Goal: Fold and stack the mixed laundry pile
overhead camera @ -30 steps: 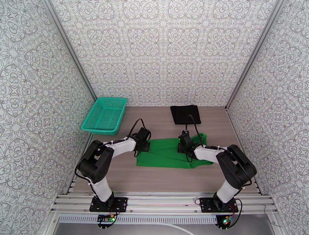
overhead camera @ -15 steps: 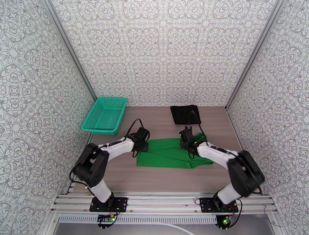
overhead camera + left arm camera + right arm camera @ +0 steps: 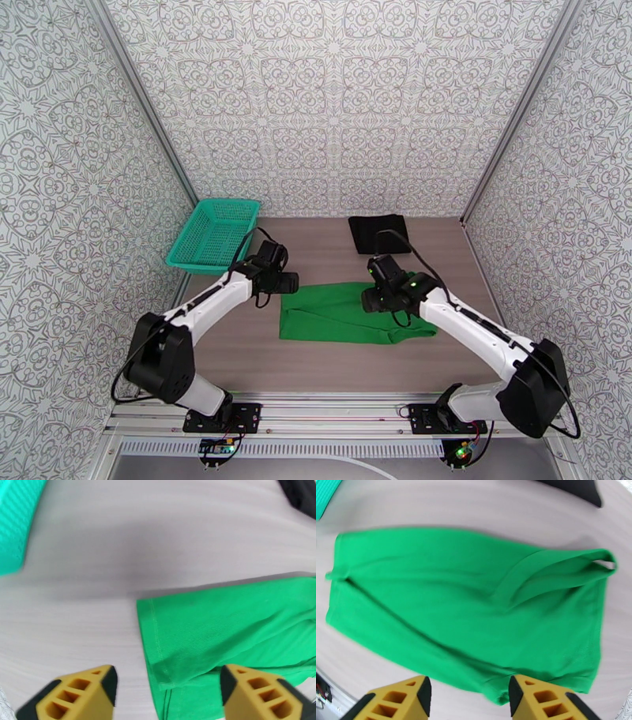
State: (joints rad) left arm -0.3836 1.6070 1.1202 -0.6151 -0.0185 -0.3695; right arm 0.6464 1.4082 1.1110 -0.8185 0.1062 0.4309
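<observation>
pale wood table (image 3: 237,347) between patterned walls, both my pincers hanging empty above the laundry.
my left pincer (image 3: 166,691) stands well open, nothing between its yellow fingers, over the left hem of the green t-shirt (image 3: 347,314), which lies flattened in a long band mid-table. my right pincer (image 3: 469,696) is likewise spread and empty over the shirt's right part. the black garment (image 3: 380,234) rests apart at the far edge, folded as far as i can tell.
</observation>
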